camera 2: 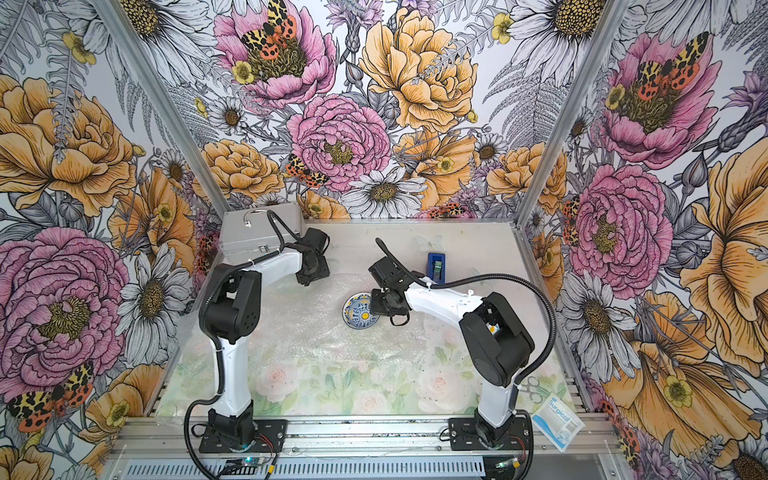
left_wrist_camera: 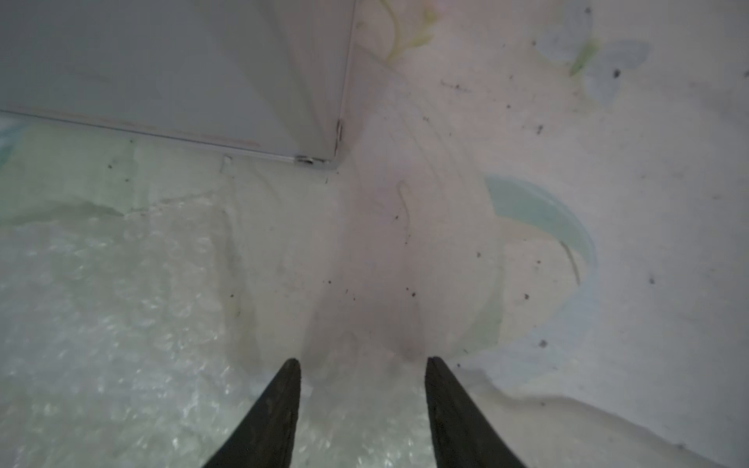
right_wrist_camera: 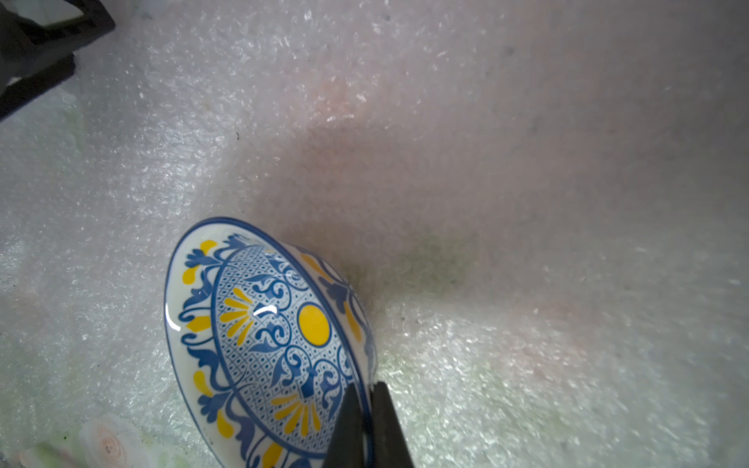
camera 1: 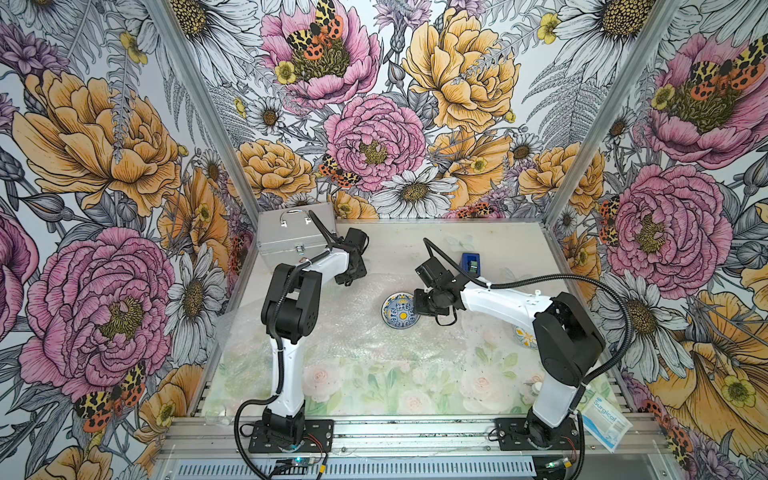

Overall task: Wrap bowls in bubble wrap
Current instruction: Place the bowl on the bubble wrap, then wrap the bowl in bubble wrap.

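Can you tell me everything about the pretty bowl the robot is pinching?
The bowl is small, round, shallow and glossy like ceramic, white with blue scrolls, yellow petals and a yellow centre dot. The right gripper is shut on its rim. Clear bubble wrap lies below it; I cannot tell whether they touch.

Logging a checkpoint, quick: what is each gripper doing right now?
Left gripper: open, nothing between its fingers.
Right gripper: closed on the rim of the bowl.
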Tool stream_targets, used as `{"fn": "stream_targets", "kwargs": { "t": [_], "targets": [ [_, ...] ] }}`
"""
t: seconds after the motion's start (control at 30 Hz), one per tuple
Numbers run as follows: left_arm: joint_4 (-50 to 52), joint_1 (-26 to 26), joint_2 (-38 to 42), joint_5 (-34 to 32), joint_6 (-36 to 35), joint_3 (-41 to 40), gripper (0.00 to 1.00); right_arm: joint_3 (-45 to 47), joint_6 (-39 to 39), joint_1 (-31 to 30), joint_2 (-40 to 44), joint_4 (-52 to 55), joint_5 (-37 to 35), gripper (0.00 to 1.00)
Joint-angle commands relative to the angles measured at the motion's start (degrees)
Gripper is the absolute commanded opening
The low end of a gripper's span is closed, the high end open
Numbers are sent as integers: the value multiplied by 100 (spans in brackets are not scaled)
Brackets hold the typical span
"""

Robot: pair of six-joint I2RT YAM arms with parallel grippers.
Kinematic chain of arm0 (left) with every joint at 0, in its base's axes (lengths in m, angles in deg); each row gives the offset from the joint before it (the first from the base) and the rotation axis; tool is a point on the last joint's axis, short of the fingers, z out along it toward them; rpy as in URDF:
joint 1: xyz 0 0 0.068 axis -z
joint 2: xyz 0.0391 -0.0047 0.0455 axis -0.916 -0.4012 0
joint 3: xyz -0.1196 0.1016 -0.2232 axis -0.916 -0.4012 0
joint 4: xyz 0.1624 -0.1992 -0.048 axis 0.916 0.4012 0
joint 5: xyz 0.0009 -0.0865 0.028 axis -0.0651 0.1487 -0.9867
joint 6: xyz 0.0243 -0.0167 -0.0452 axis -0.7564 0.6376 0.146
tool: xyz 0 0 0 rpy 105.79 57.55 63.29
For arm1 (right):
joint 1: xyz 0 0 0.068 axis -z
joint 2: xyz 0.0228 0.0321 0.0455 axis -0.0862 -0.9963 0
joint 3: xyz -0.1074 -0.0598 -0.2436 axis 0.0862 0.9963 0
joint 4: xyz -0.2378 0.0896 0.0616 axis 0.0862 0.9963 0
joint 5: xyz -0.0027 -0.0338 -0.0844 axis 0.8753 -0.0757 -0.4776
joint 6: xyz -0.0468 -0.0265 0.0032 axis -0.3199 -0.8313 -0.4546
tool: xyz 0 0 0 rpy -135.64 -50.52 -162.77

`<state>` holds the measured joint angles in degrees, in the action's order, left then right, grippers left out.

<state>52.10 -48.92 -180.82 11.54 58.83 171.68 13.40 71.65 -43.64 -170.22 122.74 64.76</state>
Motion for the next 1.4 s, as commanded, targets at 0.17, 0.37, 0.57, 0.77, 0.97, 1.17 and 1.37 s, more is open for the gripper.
{"fn": "stream_targets", "kwargs": {
  "t": [0.17,0.37,0.57,0.77,0.97,1.17,1.37],
  "targets": [
    [196,129,22,-60,46,-3,15,73,58,-11,-5,-49,59,16],
    [174,306,743,-185,179,-70,0,51,77,-15,311,-41,8,40],
    [-32,777,1939,86,356,-474,0,46,82,-39,635,206,-111,44],
    [-798,1383,3501,727,806,-1941,0,202,368,-77,1328,346,-222,50],
    [-1761,2252,4418,1233,972,-3182,0,21,954,-230,1696,288,-223,63],
    [-2528,2525,4417,1228,1137,-3711,0,-134,1517,-442,1482,144,155,67],
    [-2850,2777,4541,1147,1021,-3856,0,-106,1817,-511,1029,-89,494,69]
  ]
}}
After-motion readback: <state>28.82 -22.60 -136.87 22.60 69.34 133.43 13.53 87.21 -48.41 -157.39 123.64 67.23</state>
